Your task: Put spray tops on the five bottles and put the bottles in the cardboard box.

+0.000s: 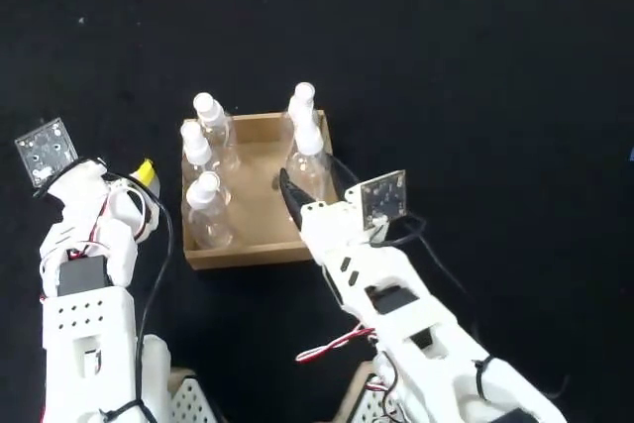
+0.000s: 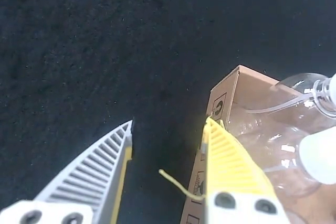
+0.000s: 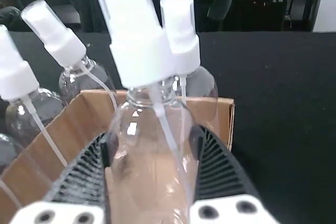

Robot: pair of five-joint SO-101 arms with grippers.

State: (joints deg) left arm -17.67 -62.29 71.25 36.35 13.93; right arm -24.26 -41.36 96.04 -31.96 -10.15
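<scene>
Contact is at the right gripper (image 3: 151, 139): its two black ribbed fingers (image 3: 86, 166) are clamped on the sides of one clear bottle (image 3: 149, 182). This bottle is upright at the right side of the cardboard box (image 1: 248, 253). It carries already a white spray top (image 3: 134, 40), with a thin tube going down inside. Around it, four other bottles (image 1: 206, 207) are in the same box, one just behind it and three along the left wall, and each one has a white top.

The left gripper (image 2: 169, 123) is spread apart and holds nothing. It hangs over the black table (image 2: 79, 35), just beside the left wall of the box.

I judge the task is almost finished, because all five tops are on and all five bottles are inside. What remains seems only to release the last bottle and to take the arm away.

The bottles are transparent, smooth and round, and probably light and easy to tip. The box is plain brown cardboard, low and open on top. The table cover is dark and matte, like cloth.
</scene>
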